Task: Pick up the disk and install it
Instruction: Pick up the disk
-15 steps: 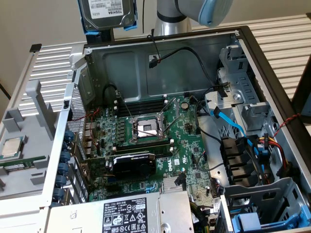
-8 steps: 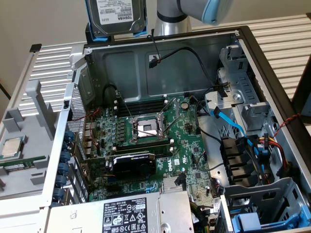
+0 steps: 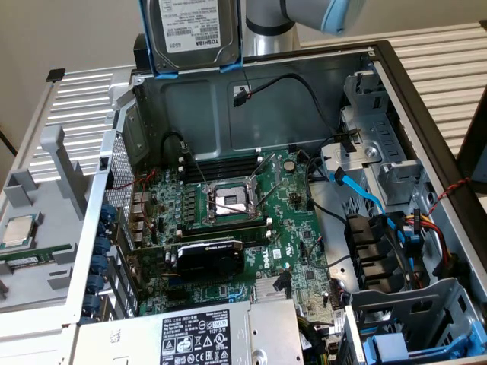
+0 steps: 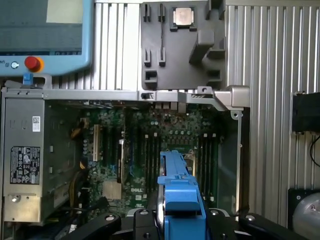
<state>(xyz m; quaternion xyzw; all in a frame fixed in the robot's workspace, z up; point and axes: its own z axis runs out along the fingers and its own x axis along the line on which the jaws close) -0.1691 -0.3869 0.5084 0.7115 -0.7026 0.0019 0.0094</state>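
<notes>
- The disk (image 3: 192,32) is hanging in the air above the open computer case (image 3: 396,91), at about 11 o'clock in the exterior view, over the rear wall of the chassis.
- Label side is facing the exterior camera; the blue carrier frame (image 3: 232,46) is wrapping its edges.
- The tool (image 4: 180,217) is gripping the disk edge-on: in the wrist view the blue frame is sitting between the black fingers (image 4: 100,225), so the tool is closed on the disk, narrow.
- The robot arm (image 3: 319,15) is coming in from 1 o'clock in the exterior view.
- The motherboard (image 3: 243,220) is lying directly below the carried disk, with an open CPU socket (image 3: 228,201) and a black graphics card (image 3: 209,255) near 6 o'clock of the socket.
- The drive cage (image 3: 373,160) with blue SATA cable (image 3: 365,198) is sitting at 3 o'clock in the exterior view; the disk is well apart from it, not yet installed.
- A loose processor chip (image 3: 19,230) is resting on a grey tray (image 3: 46,182) at 9 o'clock, outside the case.
- Handling judgement: the disk looks rigid, dense metal, fairly heavy for the grip, and shock-sensitive; smooth sides could be slipping.
- Best hold looks like the long plastic frame edges, clear of the label face and connector end; the frame may be flexing a little under squeeze.
</notes>
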